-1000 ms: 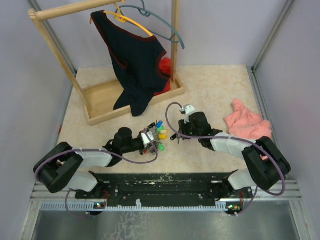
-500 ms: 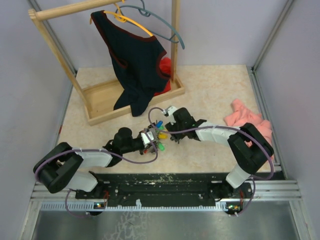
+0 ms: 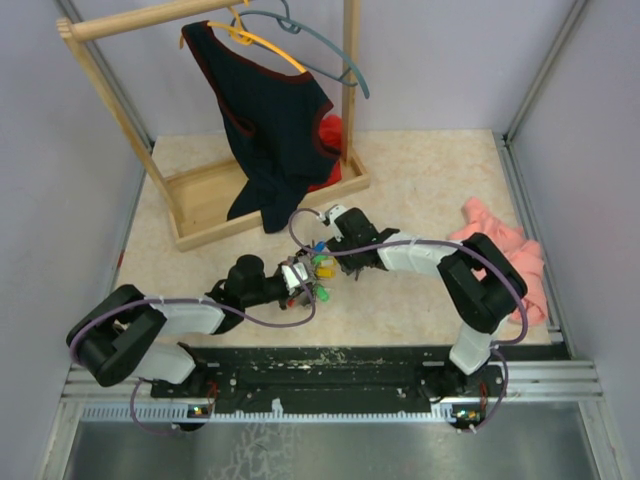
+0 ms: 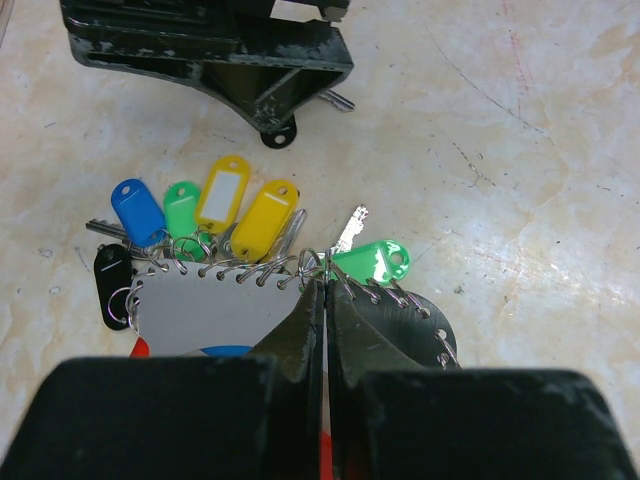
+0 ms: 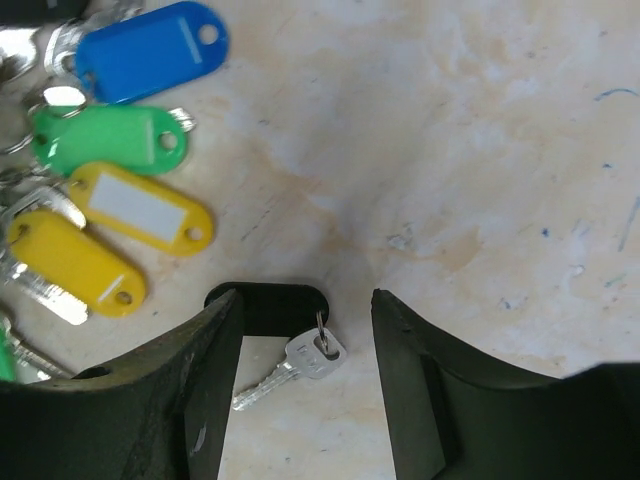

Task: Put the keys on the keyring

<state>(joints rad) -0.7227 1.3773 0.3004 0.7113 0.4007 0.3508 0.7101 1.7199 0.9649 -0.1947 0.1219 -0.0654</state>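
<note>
My left gripper (image 4: 326, 285) is shut on the keyring (image 4: 250, 274), a flat grey and black holder with small rings along its edge and a red part showing low between the jaws. Keys with blue (image 4: 138, 210), green (image 4: 182, 207) and yellow (image 4: 263, 217) tags hang on it, and another green one (image 4: 370, 262) lies to the right. My right gripper (image 5: 305, 300) is open, low over the table, and straddles a loose silver key (image 5: 295, 368) on a black tag (image 5: 270, 308). In the top view both grippers, left (image 3: 296, 278) and right (image 3: 337, 262), meet at the key bunch (image 3: 320, 268).
A wooden rack (image 3: 200, 200) with a dark garment (image 3: 270, 130) and hangers stands at the back left. A pink cloth (image 3: 495, 245) lies at the right. The strung tags lie just left of my right gripper in its wrist view (image 5: 105, 140).
My right arm has turned and come down a little beside the key bunch, and its gripper now sits over the loose key. The left arm has not moved.
</note>
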